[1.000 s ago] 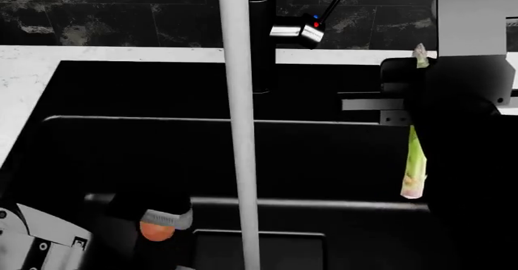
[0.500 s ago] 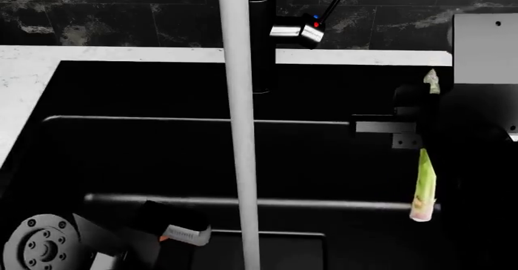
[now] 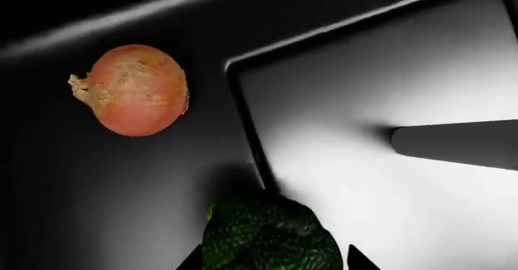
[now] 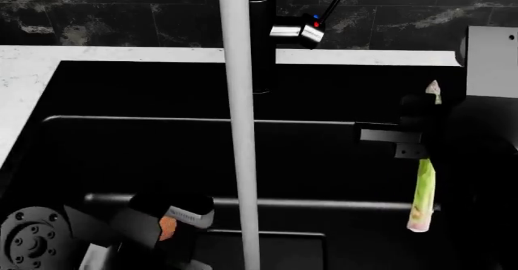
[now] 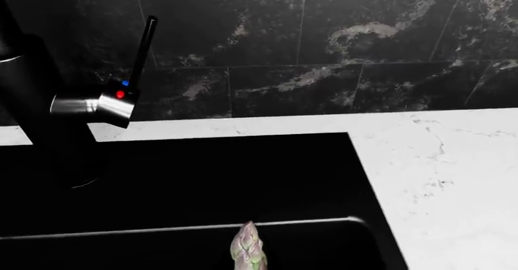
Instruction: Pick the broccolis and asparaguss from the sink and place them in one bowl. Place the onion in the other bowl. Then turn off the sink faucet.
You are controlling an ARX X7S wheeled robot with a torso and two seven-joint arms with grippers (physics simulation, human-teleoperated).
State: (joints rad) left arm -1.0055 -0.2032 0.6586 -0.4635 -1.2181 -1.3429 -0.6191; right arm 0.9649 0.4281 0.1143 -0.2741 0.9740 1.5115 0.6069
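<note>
looking from left to right, with the sink (image 4: 121,94) as the marker: the left gripper (image 4: 174,218) is low in the near left part of the sink, down by the floor. the onion (image 3: 133,90) lies loose on the sink floor, just beside the edge of the sunken floor panel. its little stalk end points sideways, away from the panel. it looks round, firm and smooth, so it may roll or slip. a good hold would be across its fat middle. a broccoli (image 3: 271,236) sits right at the left gripper, between two dark tips, so it seems pinched, but i cannot tell for sure. its bumpy top looks a bit soft, so a gentle squeeze is best.

the sink faucet (image 4: 259,33) stands at the back middle of the sink, and a white stream runs down from it, so the water looks on.

the right gripper (image 4: 421,130) is at the right side of the sink, held up high. it is pinching the asparagus (image 4: 423,188) near the upper part. the spear stands almost straight up and down, pointed tip up, pale cut end hanging down. it looks light, thin and stiff.
</note>
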